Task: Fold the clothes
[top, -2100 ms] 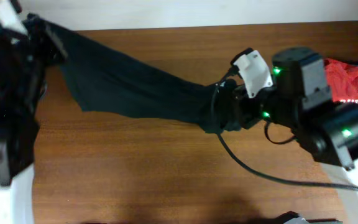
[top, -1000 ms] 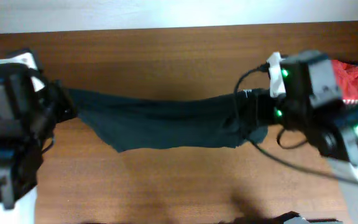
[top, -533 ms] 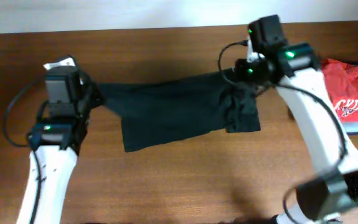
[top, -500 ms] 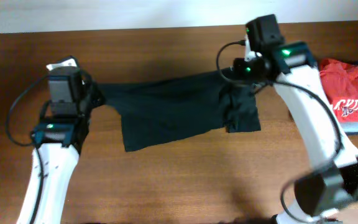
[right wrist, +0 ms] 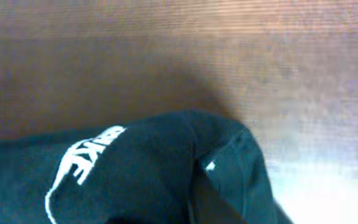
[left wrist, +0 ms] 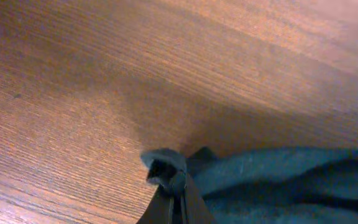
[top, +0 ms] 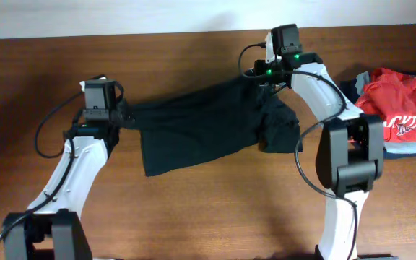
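About two seconds before, the black T-shirt (top: 201, 128) was hanging in the air, pulled into a long band between the two raised arms. At this moment it was down on the bench (top: 193, 217), and most of its body lay spread and rather flat in the middle. In the last half second both arms also drew slightly inward toward the middle, while the cloth stayed almost in place. In my judgement the laying-out step was nearly done and the real folding had not yet begun; the part under the right arm (top: 316, 83) was bunched and would need smoothing.

The left arm (top: 71, 173) was stretched forward and low. Its left fingers (left wrist: 179, 208) were clenched on a small knot of the black fabric at the shirt's left corner, some way above the wood. The right arm bent over the shirt's far right corner. The right fingers (right wrist: 209, 196) were mostly covered by cloth with white lettering, but they seemed to be grasping it. The red shirt (top: 399, 101) lay apart at the right end of the bench.
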Tool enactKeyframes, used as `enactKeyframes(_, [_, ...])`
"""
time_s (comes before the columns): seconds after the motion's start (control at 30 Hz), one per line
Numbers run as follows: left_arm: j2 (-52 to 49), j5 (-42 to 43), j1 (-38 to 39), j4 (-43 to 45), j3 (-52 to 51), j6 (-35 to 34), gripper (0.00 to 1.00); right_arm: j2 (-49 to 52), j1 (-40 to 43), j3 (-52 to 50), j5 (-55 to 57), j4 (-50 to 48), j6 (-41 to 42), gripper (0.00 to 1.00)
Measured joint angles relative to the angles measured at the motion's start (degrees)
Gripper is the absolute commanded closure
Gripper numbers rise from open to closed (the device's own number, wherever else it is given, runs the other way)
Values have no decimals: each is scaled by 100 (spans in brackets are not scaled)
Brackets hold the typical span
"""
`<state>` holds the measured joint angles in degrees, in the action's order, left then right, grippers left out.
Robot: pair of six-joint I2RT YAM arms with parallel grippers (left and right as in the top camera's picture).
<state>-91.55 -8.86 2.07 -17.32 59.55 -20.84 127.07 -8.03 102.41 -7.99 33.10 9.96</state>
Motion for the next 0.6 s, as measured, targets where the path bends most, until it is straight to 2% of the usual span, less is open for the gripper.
enactKeyframes(0.1, [-20, 0, 0, 39, 0, -2, 99, 61, 59, 0, -66, -494, -227, 84])
enactKeyframes(0.17, [-20, -2, 0, 79, 0, -2, 99, 61, 101, 4, -76, -813, -302, 73])
enactKeyframes(0.2, [-20, -2, 0, 87, 0, -2, 99, 61, 122, 4, -76, -944, -339, 57])
enactKeyframes(0.23, [-20, -2, 0, 92, 0, -2, 99, 61, 151, 4, -76, -1034, -389, 3])
enactKeyframes(0.4, [-20, -2, 0, 98, 0, -4, 99, 61, 317, 4, -96, -1316, -448, 1])
enactKeyframes(0.53, [-20, -2, 0, 103, 0, -4, 99, 61, 369, 103, -271, -511, -457, 2])
enactKeyframes(0.6, [-20, -2, 0, 103, 0, -7, 99, 61, 369, 177, -501, 46, -461, 7])
